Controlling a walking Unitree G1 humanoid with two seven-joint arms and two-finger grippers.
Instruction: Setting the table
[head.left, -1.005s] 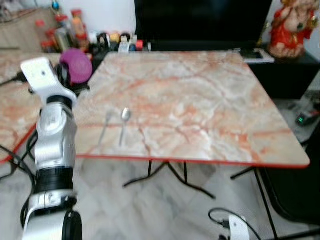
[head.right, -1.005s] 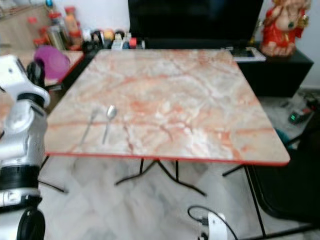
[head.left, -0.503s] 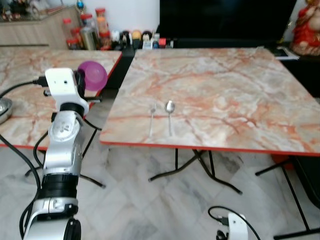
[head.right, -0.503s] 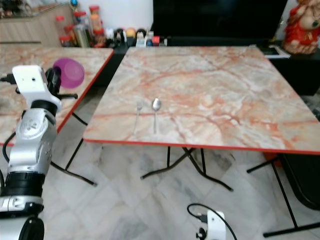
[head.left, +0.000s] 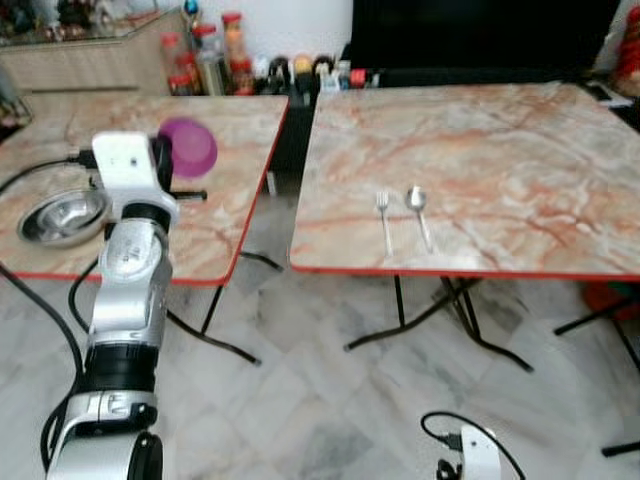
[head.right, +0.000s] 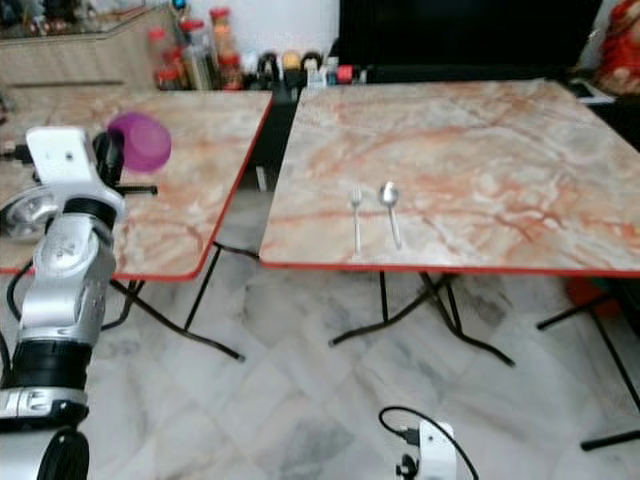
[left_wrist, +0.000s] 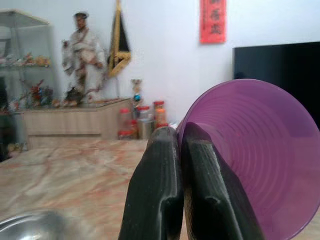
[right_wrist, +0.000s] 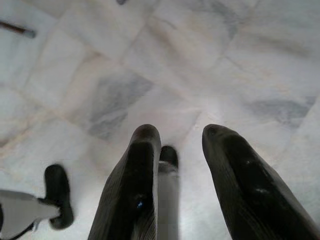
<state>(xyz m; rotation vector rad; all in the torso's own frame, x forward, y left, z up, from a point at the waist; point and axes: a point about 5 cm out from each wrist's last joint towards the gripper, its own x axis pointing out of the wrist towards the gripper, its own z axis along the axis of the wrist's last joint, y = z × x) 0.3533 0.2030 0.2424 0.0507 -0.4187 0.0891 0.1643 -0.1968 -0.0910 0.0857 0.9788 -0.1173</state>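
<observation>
My left gripper (left_wrist: 181, 165) is shut on the rim of a purple plastic bowl (left_wrist: 250, 150), held up over the near part of the left marble table (head.left: 230, 150); the bowl (head.left: 188, 146) shows beside the raised silver arm. A steel bowl (head.left: 62, 215) sits on that table near its front edge. On the right marble table (head.left: 520, 140), a fork (head.left: 384, 218) and a spoon (head.left: 418, 208) lie side by side near the front edge. My right gripper (right_wrist: 177, 145) hangs low over the floor, open with nothing between its fingers.
Jars and bottles (head.left: 220, 55) line the back of the tables by the wall. A dark screen (head.left: 480, 35) stands behind the right table. A gap with folding metal legs (head.left: 440, 320) separates the two tables. Marble floor (head.left: 300, 400) lies in front.
The camera has swung left: both tables have shifted right in view and the steel bowl has come into sight. The left gripper still holds the purple bowl raised.
</observation>
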